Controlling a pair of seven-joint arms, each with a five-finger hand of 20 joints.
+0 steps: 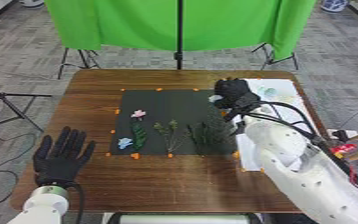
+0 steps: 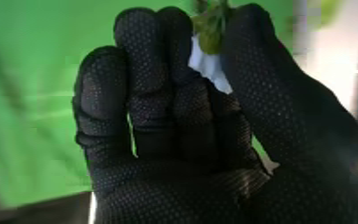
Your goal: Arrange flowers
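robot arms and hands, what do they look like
The left arm and right arm have white shells, black cables running along the right. The left hand and right hand wear black gloves, the right's finely meshed.

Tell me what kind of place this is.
Probably a robotics lab or recording studio: a bright green fabric backdrop, thin black stands on gray carpet tiles, and a white robot arm.

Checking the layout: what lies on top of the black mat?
On the black mat lie a pink flower, a light blue flower and green sprigs. The right hand covers the mat's far right corner; anything beneath is hidden.
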